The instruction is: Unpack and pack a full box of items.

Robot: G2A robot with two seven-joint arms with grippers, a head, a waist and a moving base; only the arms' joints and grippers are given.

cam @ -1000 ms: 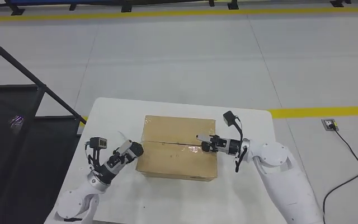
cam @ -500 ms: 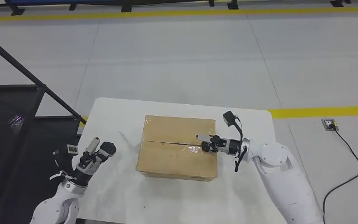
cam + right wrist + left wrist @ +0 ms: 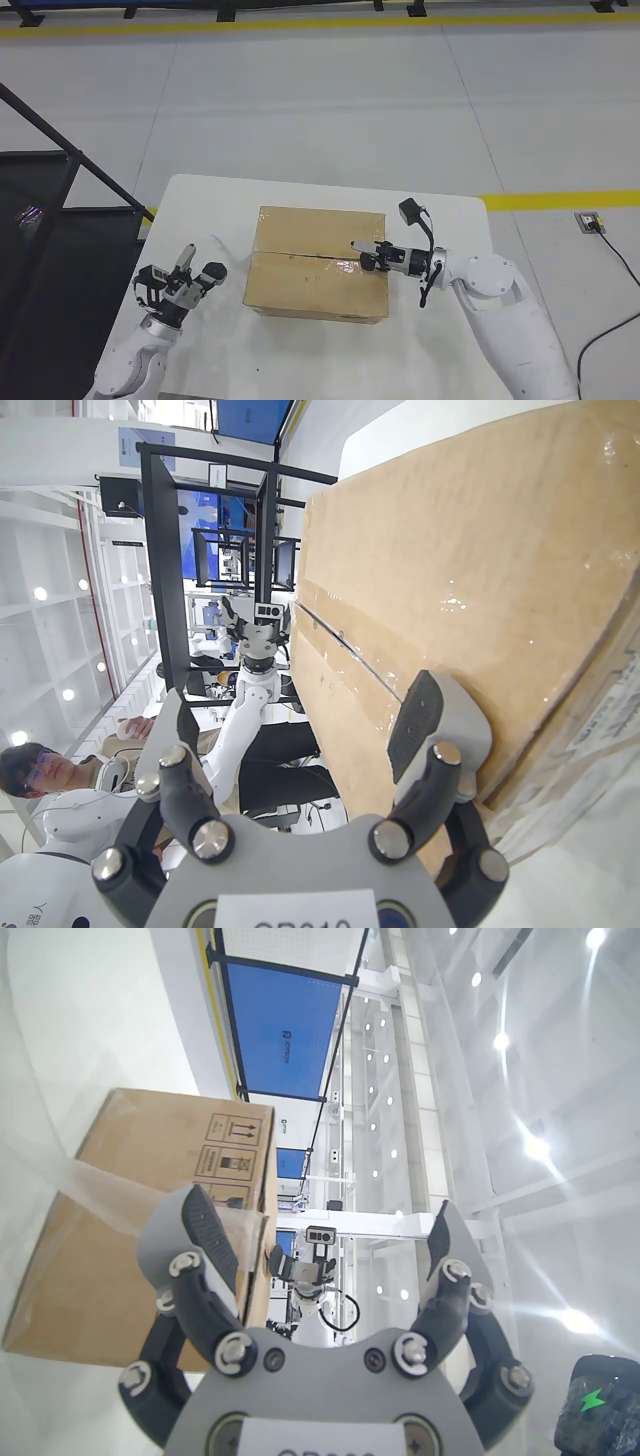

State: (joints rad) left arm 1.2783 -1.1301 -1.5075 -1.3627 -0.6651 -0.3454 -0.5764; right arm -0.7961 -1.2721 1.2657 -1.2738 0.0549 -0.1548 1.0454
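Brown taped box (image 3: 318, 280) on white table (image 3: 210, 215)

A: Seen of the right gripper (image 3: 302, 695)?
B: Fingers spread wide, one pad (image 3: 417, 725) over the top of the cardboard box (image 3: 475, 575), beside the taped seam (image 3: 345, 645).
A: And at twelve o'clock, dead ahead?
B: The left gripper (image 3: 256, 615), far off beyond the box's end — likewise parted.

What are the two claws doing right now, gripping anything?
Left gripper: open, holding nothing.
Right gripper: open, empty, at the cardboard box.
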